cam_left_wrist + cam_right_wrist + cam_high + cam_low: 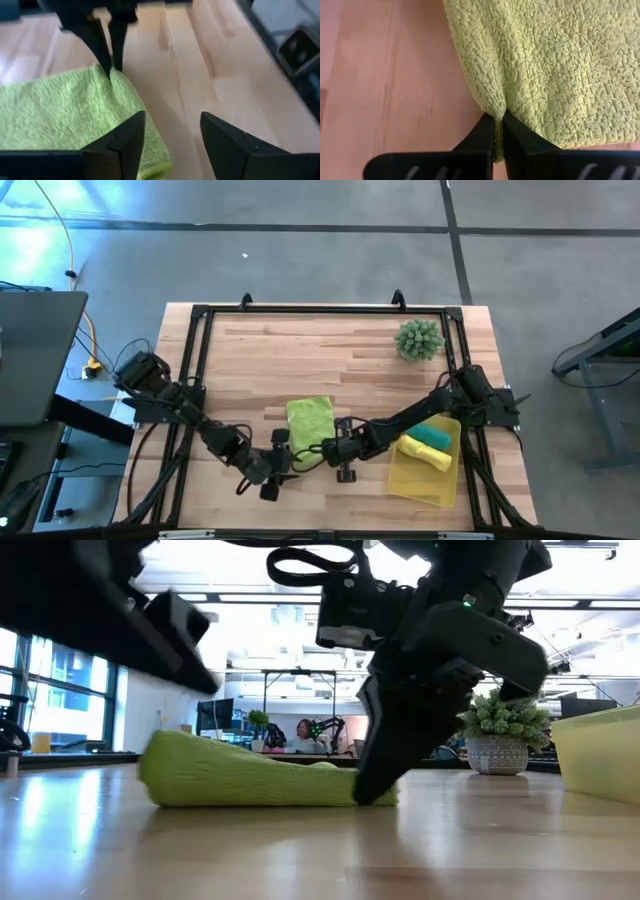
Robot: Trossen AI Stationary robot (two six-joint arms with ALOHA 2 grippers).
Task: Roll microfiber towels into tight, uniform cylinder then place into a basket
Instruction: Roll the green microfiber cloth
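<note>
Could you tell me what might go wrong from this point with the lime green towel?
1. The right gripper is shut on only a small pinch at the edge of the lime green towel; the fabric could slip out when pulled.
2. The left gripper stands open beside the towel's near corner, holding nothing, so the cloth may drag across the table instead of rolling.
3. An uneven, loose roll might then fit poorly beside the two rolls in the basket.

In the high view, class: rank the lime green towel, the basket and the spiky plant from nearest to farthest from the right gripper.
1. Lime green towel: pinched at its edge by the right gripper.
2. Basket: to the right, near the table's front edge.
3. Spiky plant: at the far right corner.
</note>
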